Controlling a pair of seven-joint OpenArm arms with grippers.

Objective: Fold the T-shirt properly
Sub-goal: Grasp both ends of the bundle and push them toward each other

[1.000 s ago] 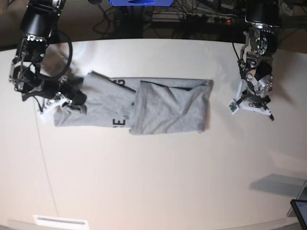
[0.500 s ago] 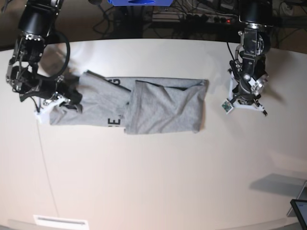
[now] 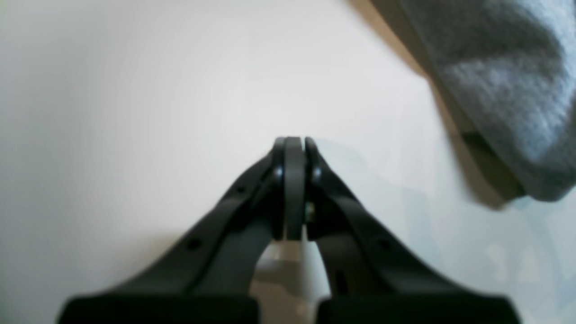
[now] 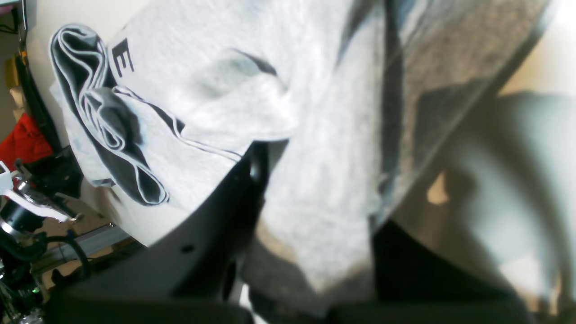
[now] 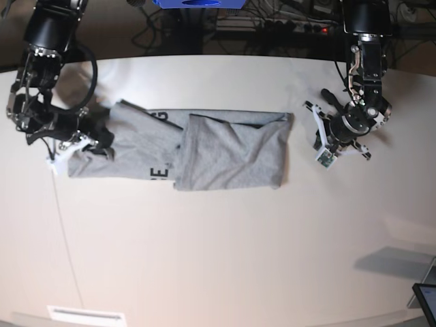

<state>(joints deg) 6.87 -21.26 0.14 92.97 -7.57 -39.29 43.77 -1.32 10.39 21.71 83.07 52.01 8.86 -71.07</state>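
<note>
Base view shows the T-shirt (image 5: 204, 150) lying as a long band across the white worktop (image 5: 218, 259), one end already doubled over the middle so that only a strip of black lettering shows beside the folded flap. The right gripper (image 5: 95, 139) sits at the band's unfolded end, and in the right wrist view its jaws are pinching that end of the grey cloth: fabric runs between and over them, with the rumpled sleeve and a letter "E" lying further out ahead of the jaws. The left gripper (image 5: 325, 136) is just off the opposite, folded end, apart from the cloth. In the left wrist view its jaws are pressed together on nothing, with bare worktop straight ahead of the tips and the shirt's edge (image 3: 504, 90) off to one side and ahead of them.

As I judge it, the step in hand is the second lengthwise fold: the pinched end is to be carried over the middle to meet the flap already laid. The next move calls for keeping that end well clear, bringing it across so its edge lines up with the folded one, and spreading the jaws only once the layer lies flat. The loose sleeve may bunch beneath it.
</note>
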